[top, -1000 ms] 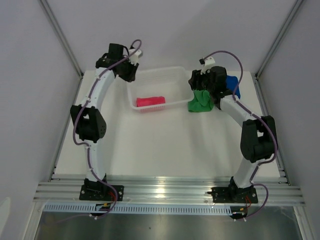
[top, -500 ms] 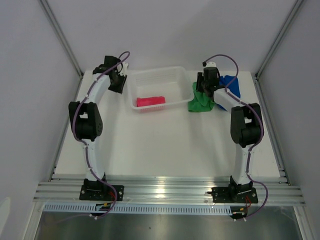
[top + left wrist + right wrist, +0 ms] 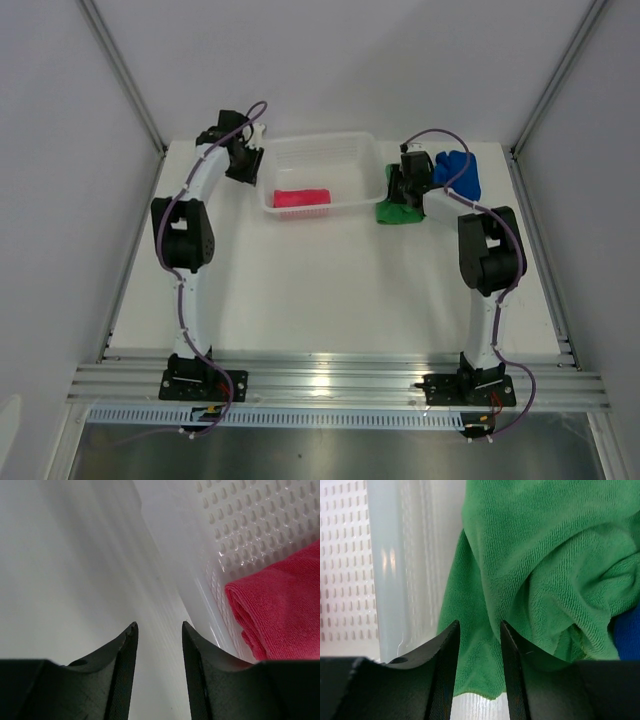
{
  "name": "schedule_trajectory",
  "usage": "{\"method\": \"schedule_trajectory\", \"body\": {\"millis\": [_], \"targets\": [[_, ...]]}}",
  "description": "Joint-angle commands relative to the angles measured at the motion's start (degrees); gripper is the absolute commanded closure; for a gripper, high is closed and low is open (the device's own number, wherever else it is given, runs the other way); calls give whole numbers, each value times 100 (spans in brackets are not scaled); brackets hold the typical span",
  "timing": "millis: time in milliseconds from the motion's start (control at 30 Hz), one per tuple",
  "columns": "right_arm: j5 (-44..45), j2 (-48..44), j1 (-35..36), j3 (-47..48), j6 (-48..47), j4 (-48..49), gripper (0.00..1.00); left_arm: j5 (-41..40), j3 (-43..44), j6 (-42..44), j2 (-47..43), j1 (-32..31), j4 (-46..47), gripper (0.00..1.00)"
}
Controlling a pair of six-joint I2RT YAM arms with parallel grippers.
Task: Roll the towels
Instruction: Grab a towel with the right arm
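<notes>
- green towel (image 3: 540,570): crumpled heap on table (image 3: 330,290), against right wall of basket (image 3: 372,168); no clear long axis.
- right gripper (image 3: 479,626): directly over it, the nearer arm; narrow gap, can't tell if it pinches cloth.
- left gripper (image 3: 159,627): narrow gap, empty, beside basket's left wall.

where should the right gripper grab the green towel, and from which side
On the green towel, probably the loose flap lying next to the basket, taken from above. The towel is bunched in a heap, with the basket wall tight on one side and the blue towel on the other, so side approaches look blocked. The right gripper hangs over that flap.
</notes>
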Motion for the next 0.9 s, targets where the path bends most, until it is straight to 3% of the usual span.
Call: {"method": "schedule_trajectory", "body": {"millis": [0,300,533,733,867], "targets": [[-216,-419,143,-82,262,230,58,625,465,-98,107,-77,4,56],[-401,-472,161,-109,323,459,58,487,1089,25,363,-147,163,51],[-58,-787,-128,-196,350,327,55,-279,511,61,-41,-24,347,50],[-110,-1184,-533,-171,-247,677,45,-61,254,323,-744,20,663,45],[-708,-676,-788,435,-230,336,37,-60,307,368,-1069,20,699,40]]}}
